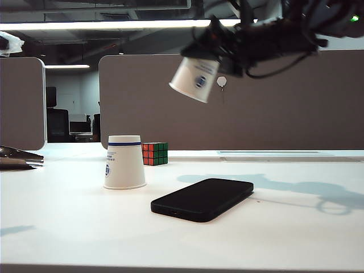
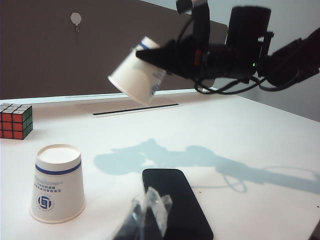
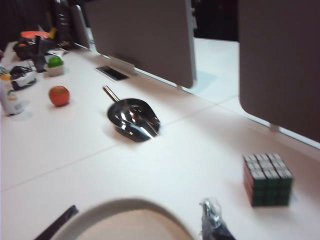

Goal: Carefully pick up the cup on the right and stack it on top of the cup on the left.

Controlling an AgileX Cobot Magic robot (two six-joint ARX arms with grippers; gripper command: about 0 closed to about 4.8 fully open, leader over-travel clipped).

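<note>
Near edge: flat black phone [image 1: 202, 198] on white table [image 1: 68, 227]. Behind it, upside-down white paper cup with blue band [image 1: 124, 162], standing. Right gripper [image 1: 219, 50] aloft, clamped on tilted second white cup [image 1: 195, 79]. Left gripper [image 2: 145, 217] raised; shut

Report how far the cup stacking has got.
Done: the right gripper has picked up the lifted cup, which hangs tilted high above the table. In hand: carrying it. Left: lowering it onto the upside-down cup beside the phone. The left gripper hangs idle away from the phone.
</note>
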